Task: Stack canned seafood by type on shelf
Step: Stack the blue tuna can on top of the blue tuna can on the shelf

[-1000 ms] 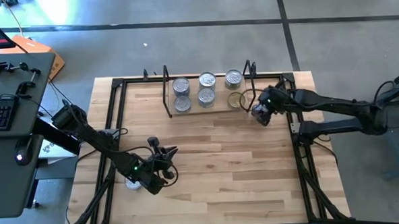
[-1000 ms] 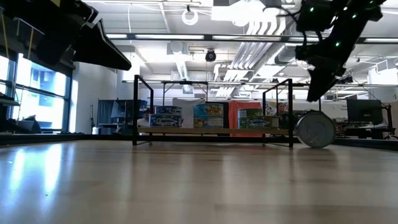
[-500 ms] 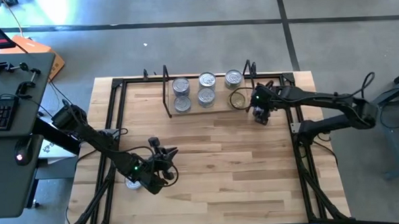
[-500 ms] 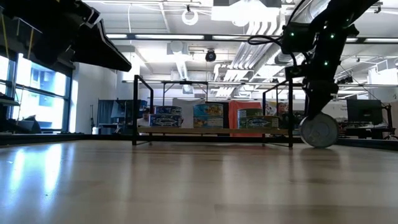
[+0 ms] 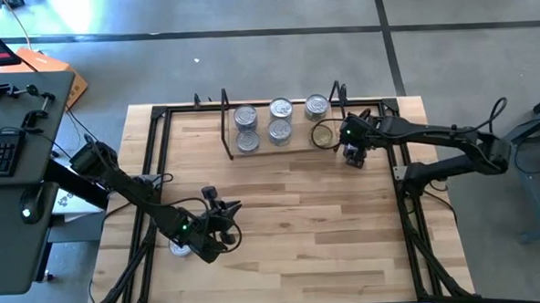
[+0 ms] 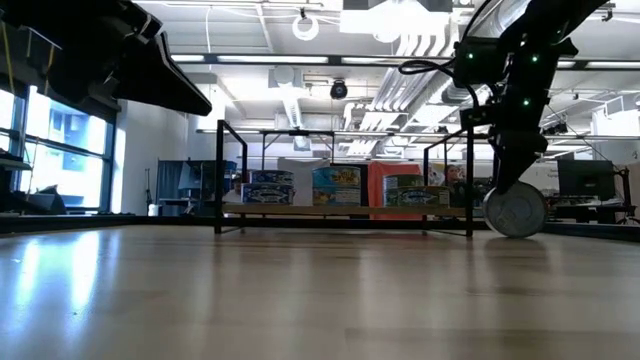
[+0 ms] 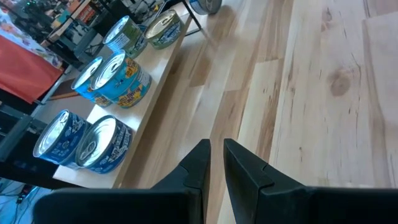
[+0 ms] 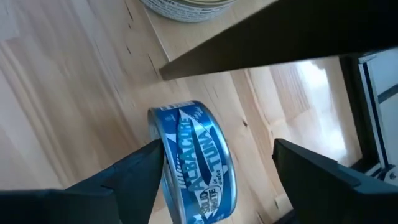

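Nearly pressed together, that's how the left gripper [image 5: 220, 218] has its jaws, with only a thin slit between the two dark fingers [image 7: 198, 167] in the left wrist view, and nothing pinched. It hangs over the near left part of the wooden tabletop [image 5: 301, 232], well apart from the shelf [image 5: 283, 144].

Moving along to that shelf at the far edge: a light board in a black wire frame, and on it a row of tins [image 5: 280, 120] standing upright, silver lids up, in pairs. The left wrist view shows dark blue tins [image 7: 81, 138] at one end, light blue ones [image 7: 115, 78] in the middle and green ones [image 7: 146, 31] at the other.

Now over to the right. The right gripper [image 5: 351, 149] is down just beside the shelf's right end loop, jaws spread wide. Between them lies a blue albacore tuna tin [image 8: 196, 155], tipped on its edge on the tabletop, not upright; the fingers [image 8: 134, 171] stand off it on either side, so no grip that I can see. From the low view the same tin [image 6: 515, 210] shows its round silver face, resting on the table right of the shelf.
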